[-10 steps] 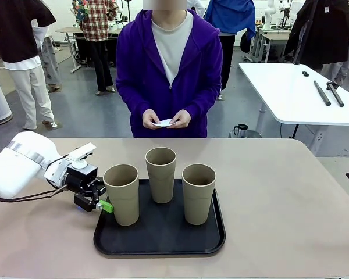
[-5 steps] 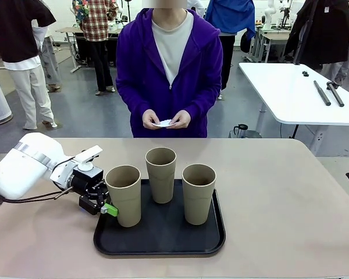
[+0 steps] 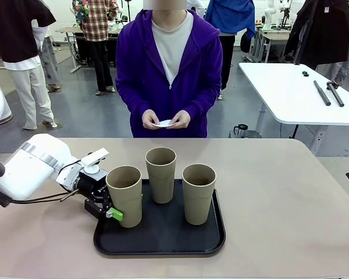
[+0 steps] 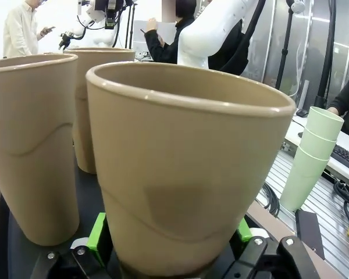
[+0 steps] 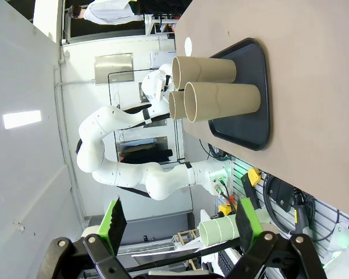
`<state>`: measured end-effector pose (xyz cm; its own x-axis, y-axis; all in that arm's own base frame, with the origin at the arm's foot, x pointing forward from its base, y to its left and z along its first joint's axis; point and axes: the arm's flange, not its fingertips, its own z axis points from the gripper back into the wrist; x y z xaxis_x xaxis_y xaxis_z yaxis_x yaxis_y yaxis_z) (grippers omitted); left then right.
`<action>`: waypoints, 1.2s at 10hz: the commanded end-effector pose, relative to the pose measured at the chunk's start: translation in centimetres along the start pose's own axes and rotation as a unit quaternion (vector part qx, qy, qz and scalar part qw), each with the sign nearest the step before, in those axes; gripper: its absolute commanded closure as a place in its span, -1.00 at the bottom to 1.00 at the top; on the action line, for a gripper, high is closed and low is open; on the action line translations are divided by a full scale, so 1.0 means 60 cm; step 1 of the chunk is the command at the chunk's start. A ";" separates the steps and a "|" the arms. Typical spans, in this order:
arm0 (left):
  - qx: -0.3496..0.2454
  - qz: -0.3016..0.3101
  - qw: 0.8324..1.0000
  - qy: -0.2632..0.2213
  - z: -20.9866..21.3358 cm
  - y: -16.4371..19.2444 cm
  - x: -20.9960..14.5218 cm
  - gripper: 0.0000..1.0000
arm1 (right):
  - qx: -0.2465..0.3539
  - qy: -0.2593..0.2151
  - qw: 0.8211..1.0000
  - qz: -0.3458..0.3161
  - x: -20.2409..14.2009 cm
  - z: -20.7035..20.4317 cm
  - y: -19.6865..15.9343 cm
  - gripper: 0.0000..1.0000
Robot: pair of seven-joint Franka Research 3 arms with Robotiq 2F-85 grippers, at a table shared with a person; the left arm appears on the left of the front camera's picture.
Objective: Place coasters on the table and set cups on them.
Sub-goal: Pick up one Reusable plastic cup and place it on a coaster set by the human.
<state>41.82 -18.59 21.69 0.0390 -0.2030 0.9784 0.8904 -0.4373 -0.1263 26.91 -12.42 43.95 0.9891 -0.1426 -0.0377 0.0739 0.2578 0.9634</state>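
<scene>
Three tan cups (image 3: 124,195) (image 3: 161,174) (image 3: 198,193) stand upright on a black tray (image 3: 160,235) on the beige table (image 3: 279,197). My left gripper (image 3: 117,210) is open, its fingers on either side of the leftmost cup, low near the base. In the left wrist view that cup (image 4: 186,168) stands between the green pads (image 4: 97,231) of the left gripper (image 4: 170,247). The person at the far side holds white coasters (image 3: 163,122) in both hands. My right gripper (image 5: 180,224) is open and holds nothing, far from the cups (image 5: 224,100) and the tray (image 5: 253,133).
A white table with black rods (image 3: 296,87) stands at the back right. Bare tabletop lies right of the tray and in front of the person. Stacked pale green cups (image 4: 311,157) stand off the table beside the robot.
My left gripper has moved right along the table, and its fingers now reach around the leftmost cup. That cup has shifted slightly to the right; the other cups, the tray and the person's hands have not moved.
</scene>
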 end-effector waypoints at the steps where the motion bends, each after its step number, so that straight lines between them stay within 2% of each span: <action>1: -0.003 -0.025 1.000 0.004 -0.008 -0.002 -0.007 -1.00 | 0.003 -0.001 1.000 -0.001 0.000 0.000 0.001 -1.00; 2: -0.005 -0.033 0.999 0.005 -0.009 -0.002 -0.007 -0.56 | 0.003 -0.001 1.000 -0.001 0.000 0.000 0.001 -1.00; 3: -0.006 -0.034 0.999 0.003 -0.010 -0.003 -0.005 0.19 | 0.003 -0.001 1.000 -0.001 0.000 0.000 0.001 -1.00; 5: -0.003 -0.035 0.999 0.001 -0.010 -0.005 0.000 1.00 | 0.003 -0.001 1.000 -0.001 0.000 0.000 0.001 -1.00; 7: 0.006 -0.024 1.000 0.012 0.002 -0.021 0.009 1.00 | 0.003 -0.001 1.000 -0.001 0.000 0.000 0.001 -1.00; 8: 0.020 -0.002 1.000 -0.004 0.020 -0.047 0.033 1.00 | 0.003 -0.001 1.000 -0.001 0.000 0.000 0.001 -1.00; 10: 0.132 0.047 0.990 -0.014 0.080 -0.110 0.153 1.00 | 0.003 -0.001 1.000 -0.001 0.000 0.000 0.001 -1.00; 12: 0.132 0.067 0.988 -0.036 0.121 -0.167 0.268 1.00 | 0.003 -0.001 1.000 -0.001 0.000 0.000 0.001 -1.00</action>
<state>38.53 -11.34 35.61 0.1552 -0.1930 0.9689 0.9639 -0.1851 -0.1913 26.92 -12.43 43.93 0.9890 -0.1426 -0.0385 0.0746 0.2576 0.9634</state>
